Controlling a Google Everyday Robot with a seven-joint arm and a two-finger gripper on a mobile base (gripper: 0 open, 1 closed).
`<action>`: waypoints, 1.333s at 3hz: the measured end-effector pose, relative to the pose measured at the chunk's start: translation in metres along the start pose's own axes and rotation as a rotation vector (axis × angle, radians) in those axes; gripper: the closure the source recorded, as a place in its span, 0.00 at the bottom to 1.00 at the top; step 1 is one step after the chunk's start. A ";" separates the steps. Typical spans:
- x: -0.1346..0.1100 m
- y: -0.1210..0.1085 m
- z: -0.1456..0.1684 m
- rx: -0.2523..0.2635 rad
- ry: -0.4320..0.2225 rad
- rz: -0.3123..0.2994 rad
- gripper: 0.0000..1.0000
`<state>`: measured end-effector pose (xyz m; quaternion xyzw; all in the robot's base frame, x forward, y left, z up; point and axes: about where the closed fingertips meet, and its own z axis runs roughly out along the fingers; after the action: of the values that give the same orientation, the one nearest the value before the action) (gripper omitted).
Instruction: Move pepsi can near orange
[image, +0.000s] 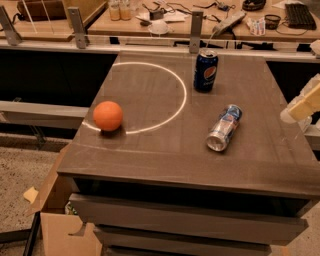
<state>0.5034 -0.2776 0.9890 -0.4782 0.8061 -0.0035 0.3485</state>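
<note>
Since nothing is in my grasp yet, I judge the step in hand to be the reach for the pepsi can. The counter (150, 160) is a dark slab with a pale arc (182, 97) drawn across its far half. The orange (108, 115) sits close to the left edge, about midway between the front and far edges, just where the arc ends. The pepsi can (205, 70) stands upright near the far edge, right of the middle, just outside the arc. A silver can (224, 127) lies on its side between the pepsi can and the front right corner, its open end turned toward the front edge.

My pincer (304, 106) hangs at the right edge, roughly midway along it. It is spread wide open.

To do this well I should come in high and toward the far edge, so that I pass behind the silver can and do not knock it into a roll. Then I should drop down and take the pepsi can around its middle, keeping it upright.

From the pincer, the pepsi can lies well apart, toward the far edge and inward to the left. The orange lies farther across again, by the opposite edge.
</note>
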 end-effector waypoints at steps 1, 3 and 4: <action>0.007 -0.036 0.046 -0.004 -0.185 0.088 0.00; -0.007 -0.047 0.065 -0.010 -0.281 0.157 0.00; -0.015 -0.066 0.083 0.002 -0.377 0.262 0.00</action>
<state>0.6057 -0.2747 0.9569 -0.3615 0.7818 0.1304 0.4911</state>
